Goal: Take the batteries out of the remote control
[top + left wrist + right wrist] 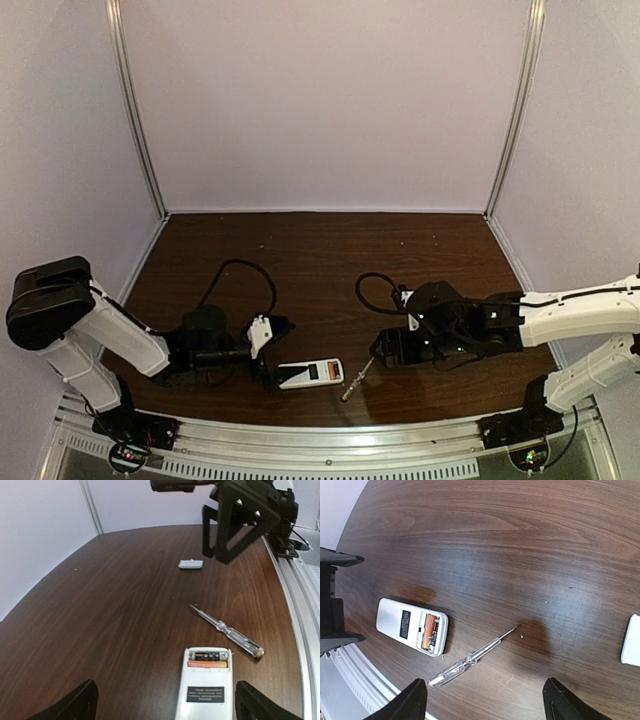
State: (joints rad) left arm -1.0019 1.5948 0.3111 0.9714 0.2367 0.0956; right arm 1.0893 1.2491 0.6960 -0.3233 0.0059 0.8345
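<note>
The left gripper [169,702] has its fingers [82,702] set wide apart, clamping nothing. The remote control [206,690] lies flat on the table [125,620] in the gap between them. It sits close to one finger and well clear of the other; whether it touches the near finger cannot be told.

The remote lies back side up with its recess uncovered at the end farthest from the jaws. The batteries [207,660] are seated there side by side, one orange and one darker.

A screwdriver [227,631] lies just beyond that end.

The right gripper [487,702] also holds its jaws apart and empty above bare wood. The screwdriver lies just ahead of them and the remote lies outside one finger. A small flat white piece [632,640] lies outside the other finger.
</note>
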